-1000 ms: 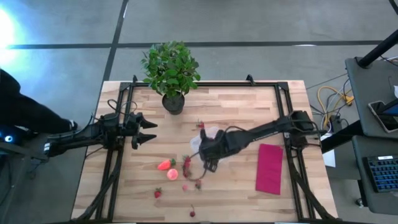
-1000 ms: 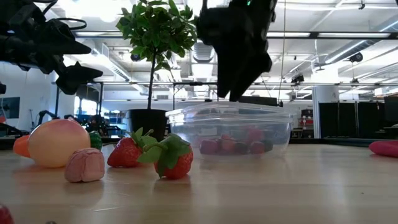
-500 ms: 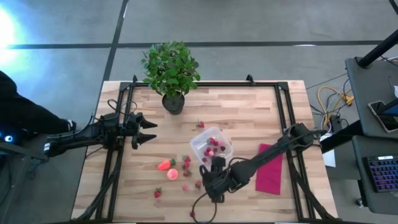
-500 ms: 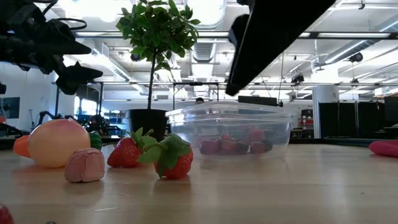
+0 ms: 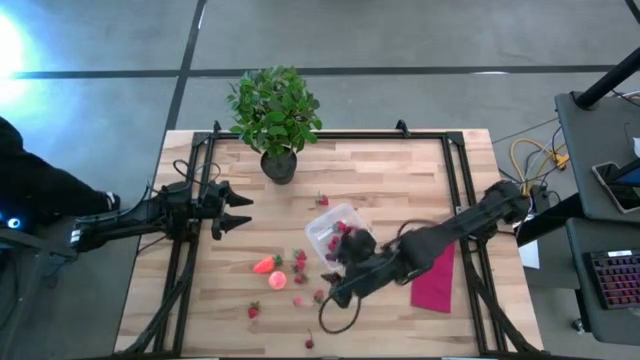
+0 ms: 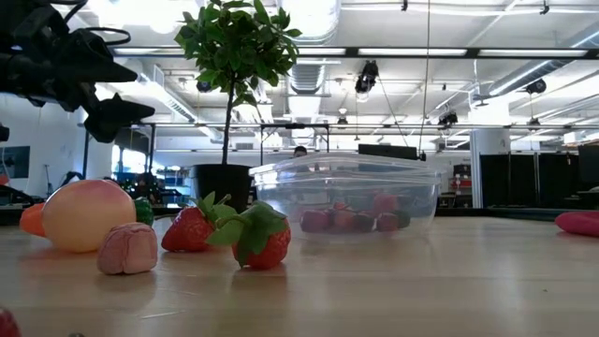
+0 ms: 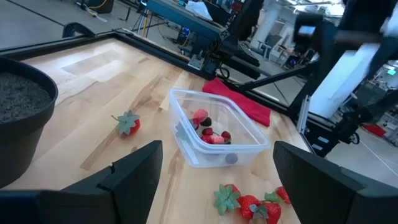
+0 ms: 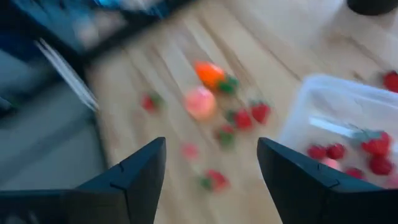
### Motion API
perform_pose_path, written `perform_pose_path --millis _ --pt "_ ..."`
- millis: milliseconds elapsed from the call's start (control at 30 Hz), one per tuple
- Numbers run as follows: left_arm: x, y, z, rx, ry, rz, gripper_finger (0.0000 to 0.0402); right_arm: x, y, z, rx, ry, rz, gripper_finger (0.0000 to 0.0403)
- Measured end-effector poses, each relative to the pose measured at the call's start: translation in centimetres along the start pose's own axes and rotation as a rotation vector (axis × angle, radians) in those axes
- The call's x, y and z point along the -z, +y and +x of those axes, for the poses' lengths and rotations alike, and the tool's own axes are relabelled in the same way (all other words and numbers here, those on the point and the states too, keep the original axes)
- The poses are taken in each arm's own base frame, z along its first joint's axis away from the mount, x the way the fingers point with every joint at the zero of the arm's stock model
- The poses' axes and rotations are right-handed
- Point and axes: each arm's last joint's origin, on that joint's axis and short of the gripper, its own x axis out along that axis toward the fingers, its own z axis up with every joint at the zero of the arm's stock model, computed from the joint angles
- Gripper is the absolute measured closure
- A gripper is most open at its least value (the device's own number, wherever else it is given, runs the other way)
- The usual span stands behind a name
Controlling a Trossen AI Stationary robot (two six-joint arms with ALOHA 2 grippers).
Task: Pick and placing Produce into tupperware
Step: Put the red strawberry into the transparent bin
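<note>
The clear tupperware [image 5: 337, 232] stands mid-table on its base with several red berries inside, also seen in the low view [image 6: 346, 197] and the left wrist view [image 7: 214, 134]. Loose produce lies on the wood near it: an orange-red strawberry [image 5: 265, 265], a round pink-orange fruit [image 5: 278, 280] [image 6: 84, 213] and small red berries [image 5: 300, 262] [image 6: 262, 239]. My right gripper [image 5: 338, 290] [image 8: 211, 143] is open and held above the berries, on the near side of the tupperware. My left gripper [image 5: 235, 210] [image 7: 217, 146] waits open at the table's left.
A potted plant [image 5: 276, 115] stands at the far edge, and a flat magenta cloth [image 5: 434, 270] lies on the right. One berry [image 5: 322, 200] lies on the far side of the tupperware, and others [image 5: 253, 310] near the near edge. A cable loop [image 5: 325, 322] hangs under the right arm.
My right gripper has moved from over the tupperware toward the table's near edge, uncovering the tupperware, and has risen out of the low view. The tupperware and the produce have stayed in place.
</note>
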Motion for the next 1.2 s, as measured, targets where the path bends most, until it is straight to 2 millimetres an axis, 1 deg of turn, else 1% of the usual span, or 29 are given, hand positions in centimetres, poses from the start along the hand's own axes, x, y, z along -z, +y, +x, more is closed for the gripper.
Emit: perform_pose_path --millis 33,67,100,200,267,300,333,467,533,633,800,867,967,1067,1133,1200 --pt "0.0 0.0 0.0 0.000 -0.001 0.000 0.0109 -0.8 0.1 -0.9 -0.031 -0.029 0.033 0.0158" --pt "0.0 0.0 0.0 0.001 -0.003 0.001 0.0109 -1.6 0.5 -1.8 -0.066 -0.077 0.029 0.0157" --pt "0.0 0.0 0.0 0.000 -0.003 0.001 0.0109 -2.4 1.0 -2.6 -0.131 -0.138 -0.009 0.0156" --pt "0.0 0.0 0.0 0.000 -0.001 0.000 0.0109 -4.0 3.1 -4.4 -0.426 -0.261 -0.217 0.0153" --pt "0.0 0.0 0.0 0.000 0.000 0.000 0.0109 -4.5 3.2 -4.3 -0.569 -0.254 -0.236 0.0152" --pt "0.0 0.0 0.0 0.000 -0.001 0.001 0.0109 -4.6 3.0 -3.9 -0.597 -0.233 -0.215 0.0152" --pt "0.0 0.0 0.0 0.001 -0.002 0.001 0.0109 -4.6 2.5 -3.1 -0.590 -0.209 -0.186 0.0152" --pt "0.0 0.0 0.0 0.001 -0.003 0.001 0.0109 -4.1 -0.1 1.1 -0.469 -0.155 -0.092 0.0156" --pt "0.0 0.0 0.0 0.001 -0.003 0.001 0.0109 -4.3 -1.1 2.1 -0.426 -0.153 -0.036 0.0156" --pt "0.0 0.0 0.0 0.000 -0.003 0.001 0.0109 -5.5 -2.3 2.5 -0.401 -0.181 0.034 0.0152" --pt "0.0 0.0 0.0 0.001 -0.003 0.001 0.0109 -7.7 -4.5 3.2 -0.337 -0.231 0.038 0.0150" --pt "0.0 0.0 0.0 0.000 -0.003 0.001 0.0109 -8.6 -4.8 2.8 -0.346 -0.257 0.034 0.0151" --pt "0.0 0.0 0.0 0.001 -0.003 0.001 0.0109 -9.6 -4.5 1.9 -0.364 -0.298 -0.025 0.0155" --pt "0.0 0.0 0.0 0.001 -0.003 0.001 0.0109 -10.2 -5.0 1.8 -0.321 -0.322 -0.051 0.0156" --pt "0.0 0.0 0.0 0.000 -0.003 0.001 0.0109 -10.4 -6.1 2.3 -0.243 -0.296 -0.004 0.0155" --pt "0.0 0.0 0.0 0.001 -0.003 0.000 0.0109 -10.5 -7.8 2.9 -0.164 -0.231 0.062 0.0153"
